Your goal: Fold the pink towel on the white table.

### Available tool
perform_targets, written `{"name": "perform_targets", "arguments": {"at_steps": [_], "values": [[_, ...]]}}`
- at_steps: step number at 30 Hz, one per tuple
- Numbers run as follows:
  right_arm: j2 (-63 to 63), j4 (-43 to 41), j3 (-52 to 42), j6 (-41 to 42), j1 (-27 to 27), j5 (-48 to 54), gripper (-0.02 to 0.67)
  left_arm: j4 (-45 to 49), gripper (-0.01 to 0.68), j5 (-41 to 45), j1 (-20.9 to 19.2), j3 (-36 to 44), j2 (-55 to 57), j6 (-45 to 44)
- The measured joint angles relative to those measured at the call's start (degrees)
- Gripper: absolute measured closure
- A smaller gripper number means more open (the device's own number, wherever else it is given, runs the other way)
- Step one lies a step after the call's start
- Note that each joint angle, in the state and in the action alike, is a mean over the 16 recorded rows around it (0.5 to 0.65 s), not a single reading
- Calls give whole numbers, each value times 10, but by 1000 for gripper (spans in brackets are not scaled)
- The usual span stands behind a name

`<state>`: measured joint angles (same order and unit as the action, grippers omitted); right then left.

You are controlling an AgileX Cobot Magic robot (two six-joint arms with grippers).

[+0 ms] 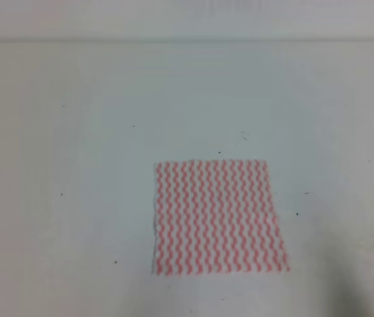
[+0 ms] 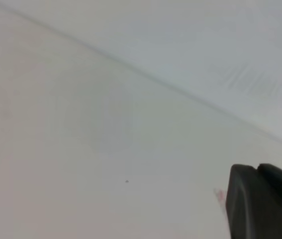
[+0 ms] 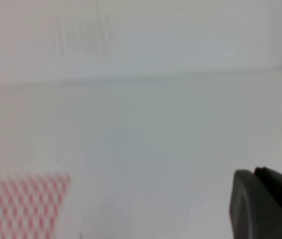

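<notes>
The pink towel lies spread flat as one near-square sheet on the white table, right of centre and toward the front edge. Neither arm shows in the exterior high view. In the left wrist view two closed dark fingers fill the lower right corner, with a faint sliver of the pink towel just left of them. The right wrist view has two closed dark fingers at its lower right and a corner of the towel at lower left, well apart. Each gripper's two fingers show side by side in its wrist view.
Tiny dark specks dot the table. The table's far edge meets a pale wall along the top of the exterior high view.
</notes>
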<state>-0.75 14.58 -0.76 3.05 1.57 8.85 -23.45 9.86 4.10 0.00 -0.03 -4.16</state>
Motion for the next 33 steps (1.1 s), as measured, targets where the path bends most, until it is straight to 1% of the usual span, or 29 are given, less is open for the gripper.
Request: {"name": "perform_targets", "arguments": {"at_steps": [5, 9, 15, 19, 24, 29, 33], "values": [[-2, 117, -2, -1, 6, -66, 667, -69, 675, -32, 0, 1, 0, 31], [-1, 218, 0, -1, 11, -102, 667, -113, 675, -50, 0, 1, 0, 38], [-1, 324, 1, -1, 18, -121, 667, -126, 675, -62, 0, 1, -1, 24], [2, 349, 3, -1, 20, -103, 667, -118, 675, -63, 0, 0, -1, 10], [4, 352, 11, -1, 20, -64, 667, -123, 675, -61, 0, -1, -1, -6], [31, 342, 41, -1, 20, -11, 667, -135, 675, -47, 0, -13, -1, -17], [74, 318, 82, -1, 20, 48, 667, -148, 675, -32, 0, -32, 2, -16]]}}
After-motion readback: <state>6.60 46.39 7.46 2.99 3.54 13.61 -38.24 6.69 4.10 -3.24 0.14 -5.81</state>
